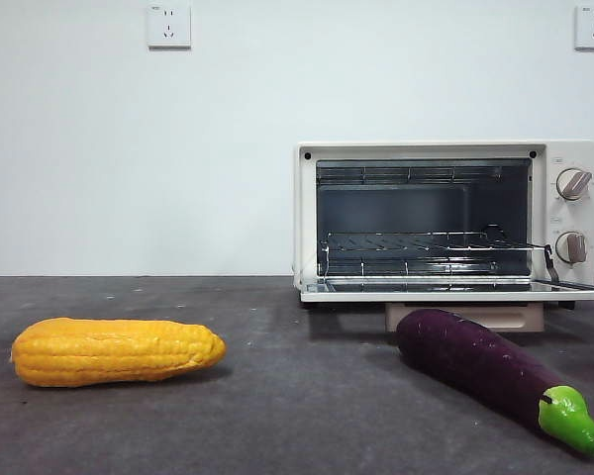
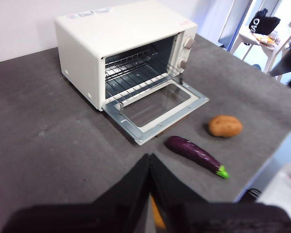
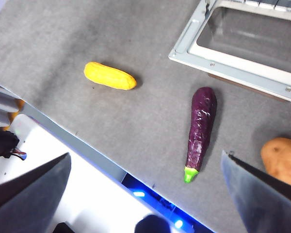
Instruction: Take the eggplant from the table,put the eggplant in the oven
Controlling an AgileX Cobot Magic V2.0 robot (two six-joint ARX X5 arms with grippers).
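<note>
Spread wide, the right gripper (image 3: pixel 145 194) hangs high above the eggplant (image 3: pixel 200 131), touching nothing; the left gripper (image 2: pixel 149 167) moves with jaws pressed together. That eggplant lies flat on the table (image 1: pixel 277 396), just in front of the oven (image 1: pixel 445 218), whose door (image 3: pixel 242 53) is folded down. It looks light, stiff and glossy, likely slippery, so the thick purple middle seems safest. A potato (image 3: pixel 283 160) sits nearby, a corn cob (image 3: pixel 109 76) farther off.

Lab or office test room, not a kitchen: bare white wall with sockets (image 1: pixel 168 25), dark grey table (image 1: pixel 277 396) holding only a toaster oven (image 1: pixel 445 220) and toy vegetables. Beyond the left fingers, a white side table (image 2: pixel 254 36) with clutter.
</note>
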